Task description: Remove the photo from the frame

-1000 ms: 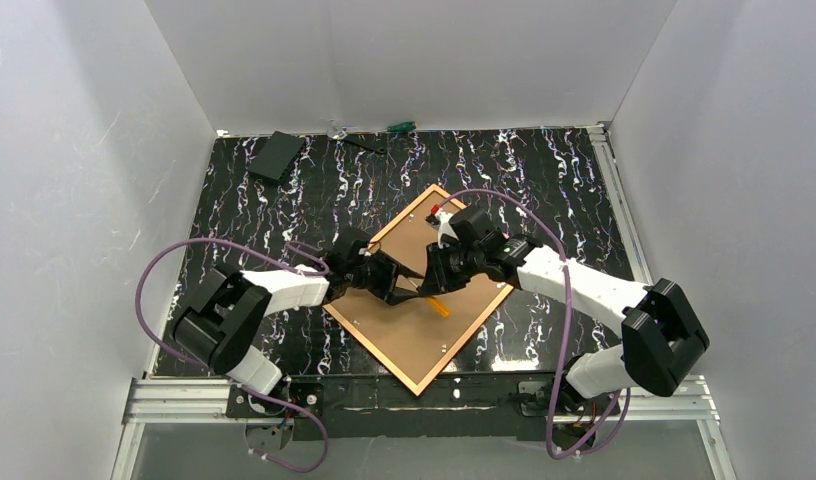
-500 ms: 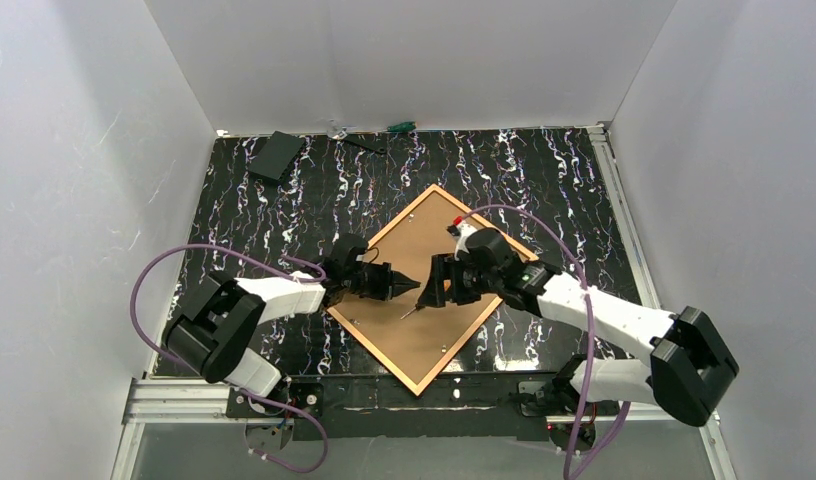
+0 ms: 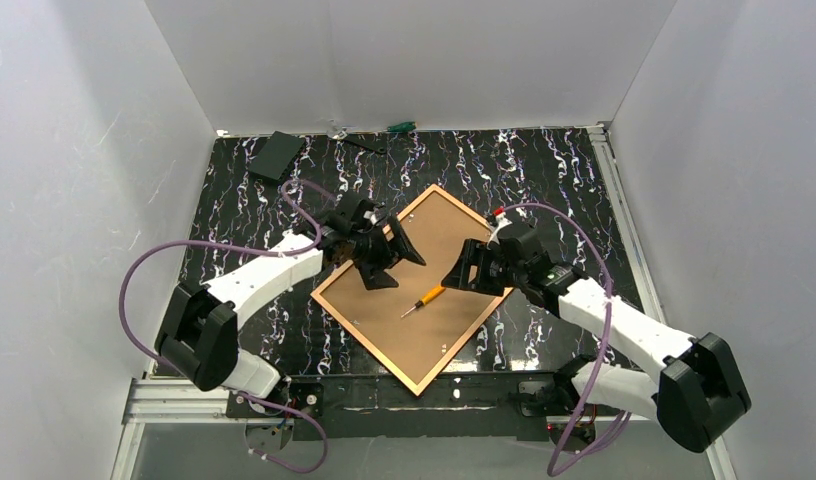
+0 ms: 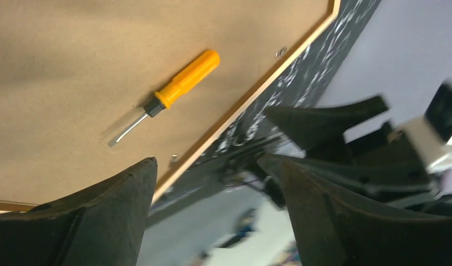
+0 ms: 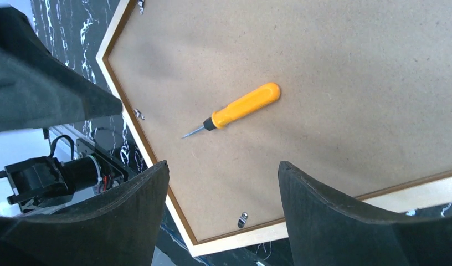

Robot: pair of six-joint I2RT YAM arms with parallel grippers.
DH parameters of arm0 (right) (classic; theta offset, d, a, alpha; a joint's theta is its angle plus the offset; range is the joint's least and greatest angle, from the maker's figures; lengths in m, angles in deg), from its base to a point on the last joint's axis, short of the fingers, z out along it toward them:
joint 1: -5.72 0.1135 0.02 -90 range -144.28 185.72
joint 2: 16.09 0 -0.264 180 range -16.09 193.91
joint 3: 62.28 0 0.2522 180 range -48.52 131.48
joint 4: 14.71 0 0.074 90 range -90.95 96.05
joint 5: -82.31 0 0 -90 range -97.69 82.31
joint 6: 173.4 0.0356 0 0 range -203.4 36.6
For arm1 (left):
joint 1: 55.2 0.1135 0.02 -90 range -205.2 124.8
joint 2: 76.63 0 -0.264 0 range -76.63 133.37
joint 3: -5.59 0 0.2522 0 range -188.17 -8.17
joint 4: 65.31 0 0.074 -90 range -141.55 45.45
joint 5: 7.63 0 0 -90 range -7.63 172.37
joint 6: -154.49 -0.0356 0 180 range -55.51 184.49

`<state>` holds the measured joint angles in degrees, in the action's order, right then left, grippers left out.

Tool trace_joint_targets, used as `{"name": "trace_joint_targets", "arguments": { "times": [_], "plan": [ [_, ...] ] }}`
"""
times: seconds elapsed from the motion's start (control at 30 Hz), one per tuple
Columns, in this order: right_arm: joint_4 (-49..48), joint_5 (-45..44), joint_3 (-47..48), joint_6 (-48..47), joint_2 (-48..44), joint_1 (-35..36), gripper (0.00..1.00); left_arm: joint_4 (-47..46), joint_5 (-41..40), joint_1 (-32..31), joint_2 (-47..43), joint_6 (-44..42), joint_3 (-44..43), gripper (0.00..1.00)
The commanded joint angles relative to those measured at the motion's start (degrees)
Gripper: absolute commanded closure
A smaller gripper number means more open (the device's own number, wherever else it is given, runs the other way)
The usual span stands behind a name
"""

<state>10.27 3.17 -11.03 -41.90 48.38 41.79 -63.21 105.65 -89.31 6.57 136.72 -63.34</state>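
The frame point(image 3: 367, 344) lies face down as a diamond on the black marbled table. The photo's plain brown board back point(image 3: 414, 335) fills it, so the print side is hidden. An orange-handled screwdriver point(image 3: 424, 298) lies loose on the board. My left gripper point(image 3: 410, 274) hovers open over the board's upper left, nothing between its fingers. My right gripper point(image 3: 456, 270) hangs open above the right side. The left wrist view shows the screwdriver point(image 4: 179, 88), the frame rail point(image 4: 251, 94) and the open left gripper point(image 4: 212, 166). The right wrist view shows the screwdriver point(image 5: 240, 111), board point(image 5: 323, 83), rail point(image 5: 240, 239) and open right gripper point(image 5: 222, 166).
A small metal clip point(image 5: 243, 220) sits on the board by the rail. A flat black box point(image 3: 276, 155) and a green-handled tool point(image 3: 402, 126) lie at the table's far edge. White walls close in three sides.
Both grippers have opened and drawn apart from the board's middle, the left one up and left, the right one to the right. The screwdriver now lies uncovered on the board.
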Motion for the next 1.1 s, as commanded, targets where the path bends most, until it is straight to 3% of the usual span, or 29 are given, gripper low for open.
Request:
{"name": "trace_joint_targets", "arguments": {
  "times": [0.0, 0.1, 0.2, 0.4, 0.63, 0.73, 0.87, 1.0, 1.07],
  "plan": [
    [1.45, -1.27, -2.30, 2.13, -5.24, -0.45, 0.22, 20.94, -4.72, -4.50, 2.46, -40.04, -7.00, 0.17],
    [3.89, -2.36, -3.45, 2.14, -8.78, -0.83, 0.24, 27.35, -4.49, -6.46, 6.85, -50.90, -11.47, 0.14],
    [6.15, -6.22, -5.70, 2.77, -14.69, -1.03, 0.25, 27.27, -11.67, -12.14, 7.87, -57.72, -11.69, 0.16],
    [8.67, -8.81, -9.93, 4.14, -25.60, -1.52, 0.24, 21.12, -18.84, -19.32, 13.30, -58.76, -12.71, 0.28],
    [11.12, -8.19, -11.83, 5.65, -28.41, -1.60, 0.25, 20.65, -32.23, -24.08, 20.33, -60.46, -14.93, 0.47],
    [10.86, -7.80, -12.47, 5.83, -28.69, -1.62, 0.26, 20.10, -34.95, -24.68, 21.48, -61.37, -15.38, 0.49],
    [9.88, -7.48, -13.22, 5.94, -27.99, -1.55, 0.26, 20.28, -35.91, -24.69, 22.73, -61.68, -16.16, 0.67],
    [8.65, -6.41, -12.79, 5.91, -25.90, -1.60, 0.26, 22.03, -36.16, -24.69, 23.01, -61.41, -16.64, 0.99],
    [7.39, -5.06, -12.36, 5.92, -24.23, -1.63, 0.26, 22.54, -36.16, -24.69, 22.50, -61.20, -16.09, 1.00]
  ]
}}
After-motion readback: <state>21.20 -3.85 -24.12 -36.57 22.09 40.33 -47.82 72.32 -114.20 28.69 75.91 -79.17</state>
